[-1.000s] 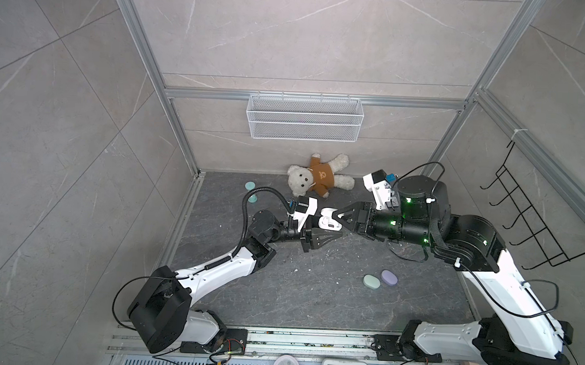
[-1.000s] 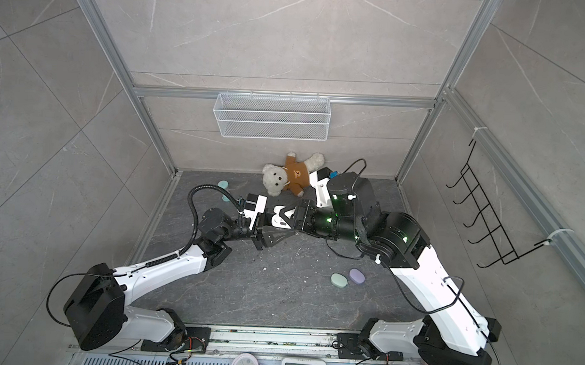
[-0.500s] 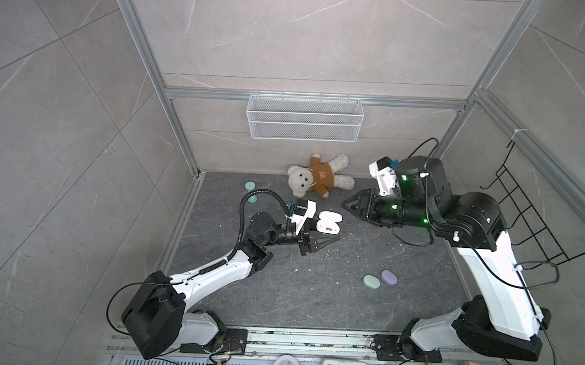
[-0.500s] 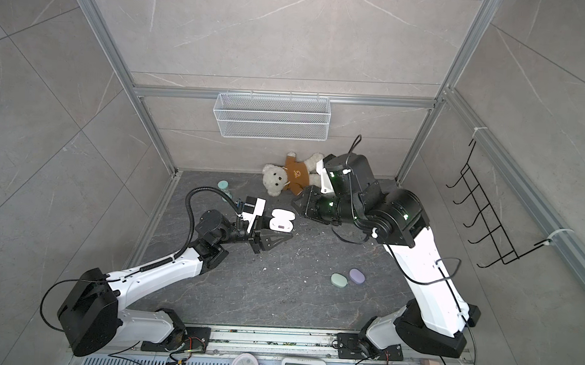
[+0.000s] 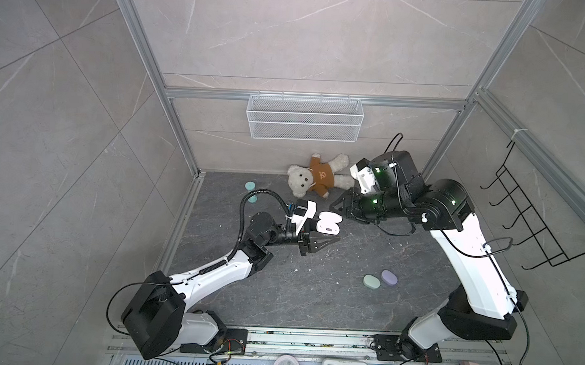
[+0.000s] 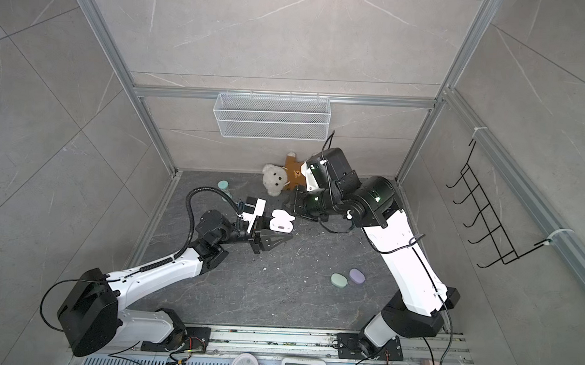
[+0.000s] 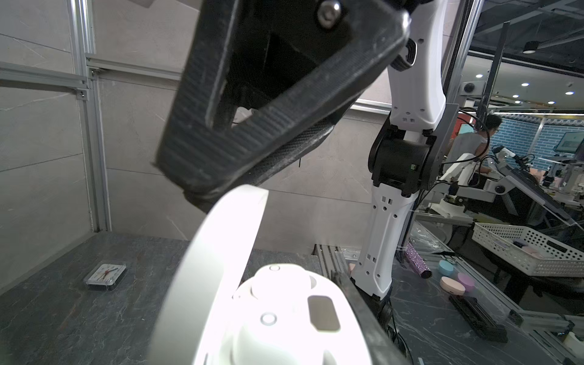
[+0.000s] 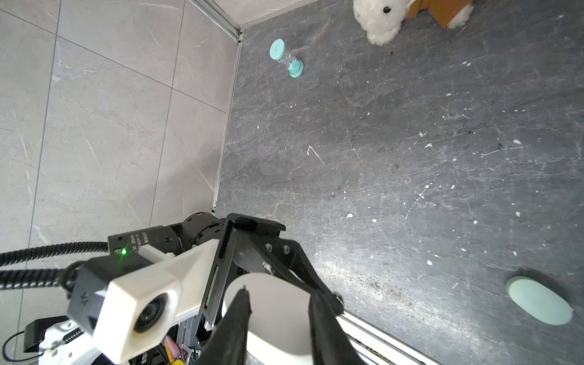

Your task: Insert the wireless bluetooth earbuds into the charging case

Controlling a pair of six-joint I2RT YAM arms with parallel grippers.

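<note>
Up over the middle of the tabletop (image 5: 279, 301), the left gripper (image 5: 329, 234) has the white charging case (image 5: 328, 222) pinched between its fingers (image 7: 252, 132). They're clamped right down on the body, and the lid is flipped open. The left wrist view looks pretty much straight into the case, and there's a rounded white earbud (image 7: 278, 286) sitting in one of the wells. The glare washes everything out so badly that I can't tell if its twin is in there too.

The right gripper (image 5: 336, 205) points at the case from the other side, tips just beside the open lid. I honestly can't tell if they touch it. In the right wrist view its fingers (image 8: 328, 328) are parted a little, with the white lid showing through the gap, and they're holding nothing that I can make out.

Other stuff lying around:
- A mint green oval case (image 5: 371, 282) and a lilac oval case (image 5: 389, 277) sit side by side on the tabletop nearer the right arm's base, well apart from both grippers.
- A teddy bear (image 5: 313, 179) in a brown shirt is up against the back wall.
- A teal hourglass (image 8: 286, 58) is near the back left corner.
- White crumbs (image 8: 349, 215) are scattered all over the dark surface.
- A wire basket (image 5: 304, 119) hangs on the back wall.
</note>
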